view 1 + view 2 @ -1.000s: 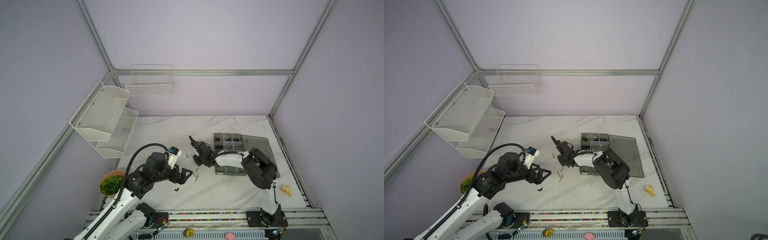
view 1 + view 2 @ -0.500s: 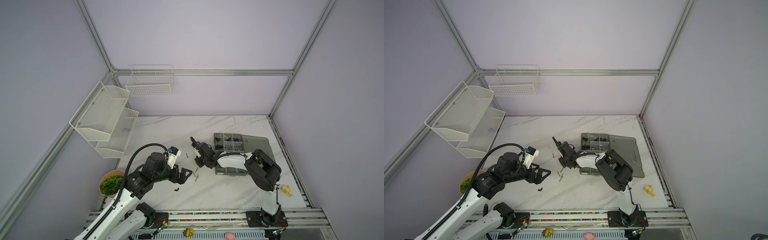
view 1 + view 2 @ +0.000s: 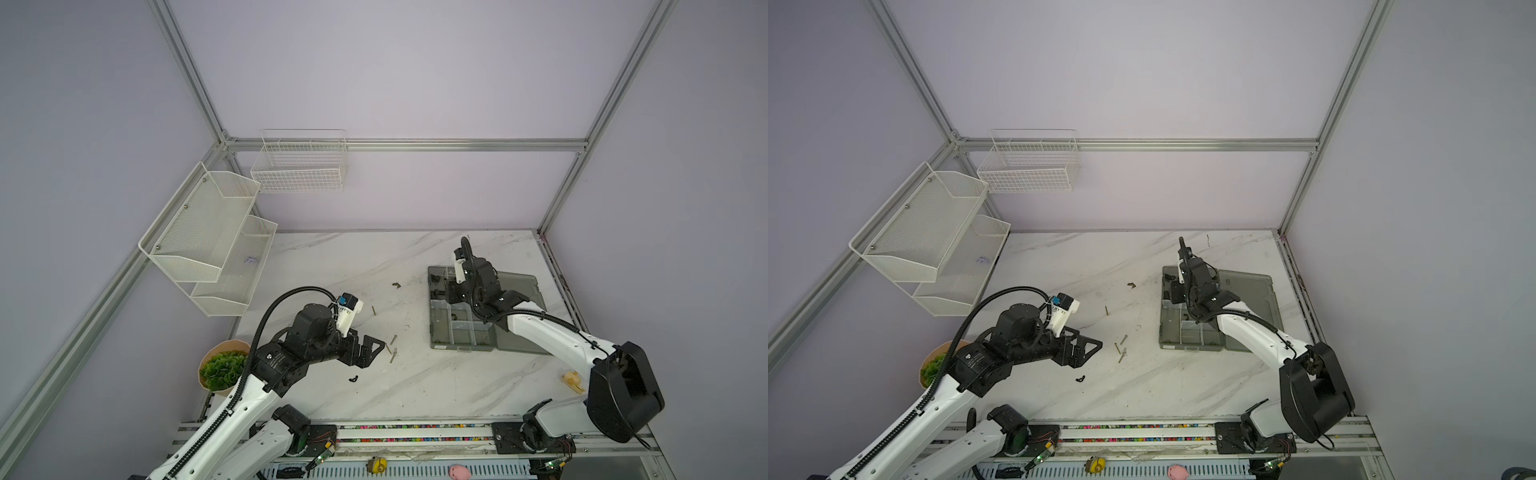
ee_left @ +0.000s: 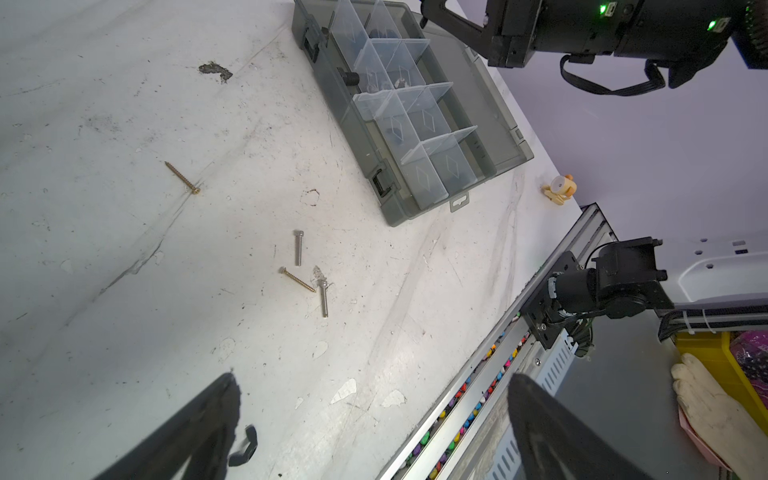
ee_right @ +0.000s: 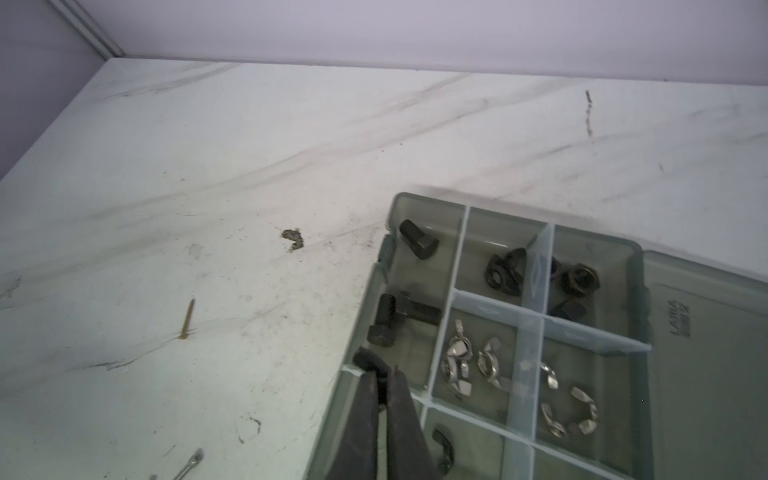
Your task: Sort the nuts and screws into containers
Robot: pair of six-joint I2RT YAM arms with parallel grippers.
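Screws point(image 4: 298, 248), thin silver and brass, lie loose near smoky-grey organizer box point(image 4: 347, 120).

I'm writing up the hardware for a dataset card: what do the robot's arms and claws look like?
Both arms have white shells with black joint housings. A black corrugated hose loops over the left arm; thinner black cables run along the right arm. The left claw and right claw are black, with tapering fingers.
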